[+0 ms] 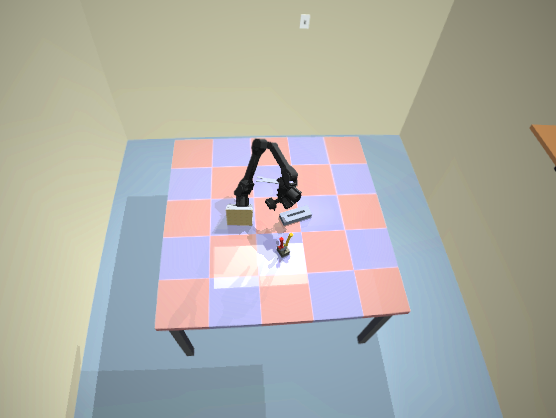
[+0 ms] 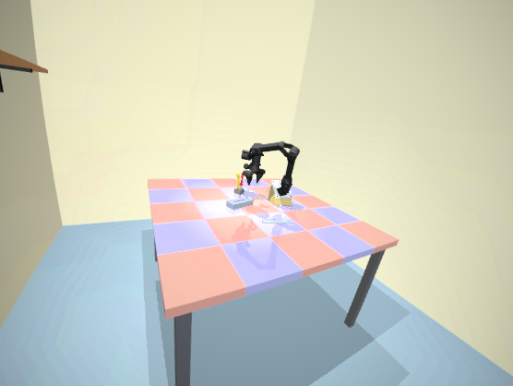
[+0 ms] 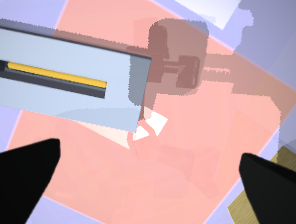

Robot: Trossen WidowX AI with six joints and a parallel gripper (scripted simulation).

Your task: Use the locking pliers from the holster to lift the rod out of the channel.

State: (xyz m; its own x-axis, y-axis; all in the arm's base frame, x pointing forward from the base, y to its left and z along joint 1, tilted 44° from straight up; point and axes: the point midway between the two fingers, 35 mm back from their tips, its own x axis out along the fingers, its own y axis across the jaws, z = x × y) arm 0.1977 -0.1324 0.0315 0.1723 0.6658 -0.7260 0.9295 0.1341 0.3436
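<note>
One yellow rod [image 3: 57,75] lies lengthwise in the single dark channel of one pale grey block [image 1: 304,217] [image 2: 239,203] [image 3: 60,102], its right end near the channel's end in the wrist view. The gripper [image 1: 271,204] [image 2: 255,183] [image 3: 150,154] hangs above the table [image 1: 285,305] [image 2: 198,295] [image 3: 175,175], two fingers spread wide with nothing between them, just beside the block as the wrist view shows it. One small dark holder [image 1: 283,252] [image 2: 239,191] stands near the block, with two uprights, one red and one yellow (pliers handles or not, I can't tell at this size). One flat silvery tool [image 1: 266,180] [image 2: 277,222] lies on the block's other side. Block, holder and tool all sit well in from the table's edges, with room between them.
</note>
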